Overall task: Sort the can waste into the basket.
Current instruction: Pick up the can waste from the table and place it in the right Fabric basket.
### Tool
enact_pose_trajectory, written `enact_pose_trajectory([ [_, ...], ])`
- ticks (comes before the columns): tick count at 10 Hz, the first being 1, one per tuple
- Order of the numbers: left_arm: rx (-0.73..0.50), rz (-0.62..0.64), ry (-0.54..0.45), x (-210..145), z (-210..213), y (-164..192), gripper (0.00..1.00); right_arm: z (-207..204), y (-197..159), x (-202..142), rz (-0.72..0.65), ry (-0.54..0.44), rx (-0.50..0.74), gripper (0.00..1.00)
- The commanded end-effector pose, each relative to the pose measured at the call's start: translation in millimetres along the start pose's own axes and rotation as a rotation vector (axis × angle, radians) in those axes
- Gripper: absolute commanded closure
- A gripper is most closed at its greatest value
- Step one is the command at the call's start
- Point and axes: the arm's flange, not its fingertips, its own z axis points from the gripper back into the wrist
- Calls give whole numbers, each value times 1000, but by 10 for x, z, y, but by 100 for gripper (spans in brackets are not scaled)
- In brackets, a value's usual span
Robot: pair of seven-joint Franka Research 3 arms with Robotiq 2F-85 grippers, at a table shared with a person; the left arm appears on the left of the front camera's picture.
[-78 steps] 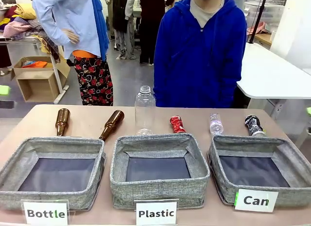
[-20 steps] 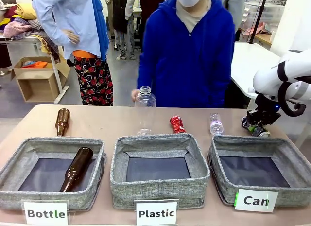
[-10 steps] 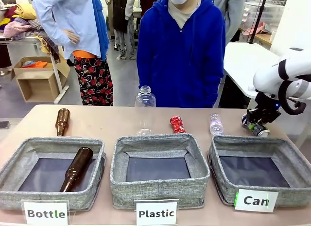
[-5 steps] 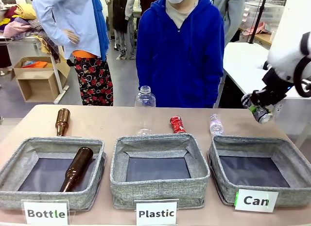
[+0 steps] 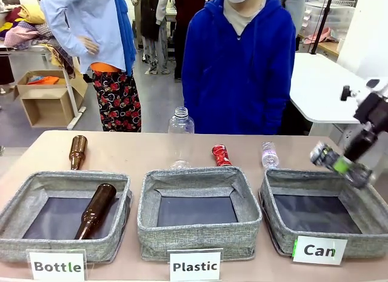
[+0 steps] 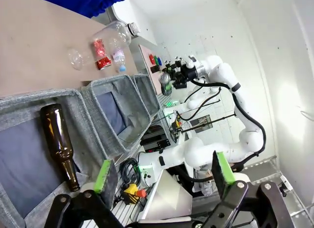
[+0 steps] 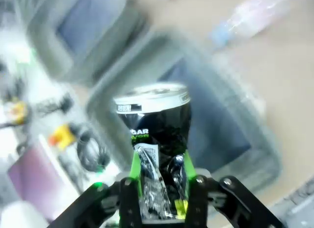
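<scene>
From where I stand, at the right edge of the front view, the right gripper is clamped on the black-blue metal drink can. The can hangs tilted in the air, clear of the tan table. It is just above the far right rim of the grey woven-fabric basket with the white "Can" sign propped at its front. The right wrist view is blurred, but it shows the green pads pressed to the can's sides and its silver top pointing away from the claw.

The crushed shiny red metal can lies on the table at the centre of the front view, just behind the middle grey basket signed "Plastic". It sits between an upright clear plastic bottle and a small clear plastic bottle lying on its side.

At lower left, the grey basket signed "Bottle" holds a brown glass bottle lying slantwise. A second brown glass bottle lies on the table behind that basket.

In the left wrist view, the left gripper has its fingers spread wide apart at the bottom of the frame.

A person in a blue hooded top stands at the far side, top centre.
</scene>
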Motion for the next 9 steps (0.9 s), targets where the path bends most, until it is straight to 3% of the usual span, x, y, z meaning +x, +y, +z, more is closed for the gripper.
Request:
enact_pose_trajectory([
  [1,-7,4,5,-10,5,-29,0,-23,99,-186,271,138,-26,84],
  [7,-7,4,5,-10,5,-29,0,-30,164,-223,318,148,-24,84],
  [9,-7,4,5,-10,5,-29,0,-28,145,-204,323,142,-15,14],
])
